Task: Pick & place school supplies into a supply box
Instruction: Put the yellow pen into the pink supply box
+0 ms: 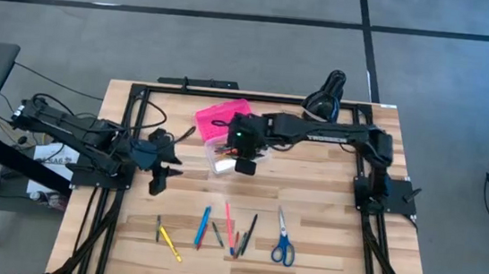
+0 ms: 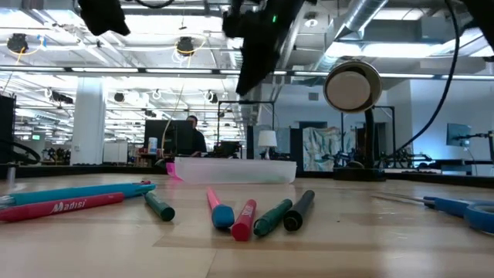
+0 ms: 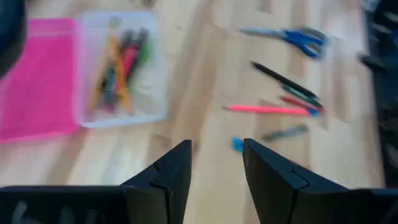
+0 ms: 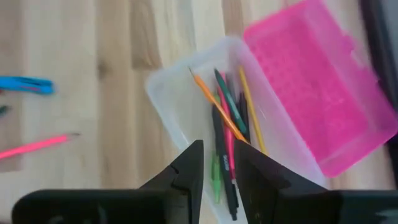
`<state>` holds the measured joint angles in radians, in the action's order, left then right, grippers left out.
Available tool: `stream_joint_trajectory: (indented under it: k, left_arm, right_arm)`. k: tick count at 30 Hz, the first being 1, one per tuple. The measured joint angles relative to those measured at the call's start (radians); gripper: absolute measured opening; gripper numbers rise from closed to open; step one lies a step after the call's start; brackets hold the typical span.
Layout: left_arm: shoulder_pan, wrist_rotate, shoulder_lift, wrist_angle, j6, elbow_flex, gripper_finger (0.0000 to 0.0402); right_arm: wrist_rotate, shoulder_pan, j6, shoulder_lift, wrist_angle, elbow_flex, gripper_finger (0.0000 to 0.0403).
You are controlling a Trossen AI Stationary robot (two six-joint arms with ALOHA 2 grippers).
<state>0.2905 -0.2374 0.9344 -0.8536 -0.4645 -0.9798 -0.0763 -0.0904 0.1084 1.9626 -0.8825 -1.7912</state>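
The supply box lies open at the table's far middle, its pink lid (image 1: 218, 116) flat beside the clear base (image 4: 171, 102). Several pens and pencils (image 4: 229, 118) lie inside the base. My right gripper (image 4: 217, 163) hangs open above the base, pointing steeply down, with nothing between its fingers. My left gripper (image 3: 217, 158) is open and bare above the table's left part (image 1: 157, 181). Several loose pens (image 1: 217, 232) and blue-handled scissors (image 1: 283, 241) lie flat near the table's front edge.
A black round device (image 1: 325, 98) on a cable stands at the far edge right of the box. Bare wood lies between the box and the row of pens. A dark frame (image 1: 141, 91) runs around the table.
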Motion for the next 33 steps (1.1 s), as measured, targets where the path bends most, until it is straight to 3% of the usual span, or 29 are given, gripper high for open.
stream_joint_trajectory:
  k: [5, 15, 21, 26, 33]
  left_arm:
    - [0.068, 0.124, 0.000, 0.010, 0.051, 0.022, 0.0138]
    - [0.210, 0.169, 0.000, 0.059, -0.031, 0.117, 0.0138]
    - [0.270, 0.189, 0.002, 0.215, -0.105, 0.219, 0.0138]
    - [0.308, 0.200, 0.022, 0.374, -0.083, 0.301, 0.0138]
    - [0.360, 0.209, 0.147, 0.437, -0.004, 0.330, 0.0138]
  right_arm:
    - [-0.001, 0.045, -0.030, -0.070, -0.003, 0.000, 0.0081]
    - [-0.005, 0.126, -0.083, -0.206, -0.008, 0.000, 0.0082]
    - [-0.005, 0.191, -0.083, -0.287, -0.012, 0.000, 0.0082]
    - [-0.034, 0.241, -0.089, -0.340, -0.031, 0.000, 0.0082]
    - [-0.113, 0.289, -0.169, -0.407, -0.101, 0.000, 0.0082]
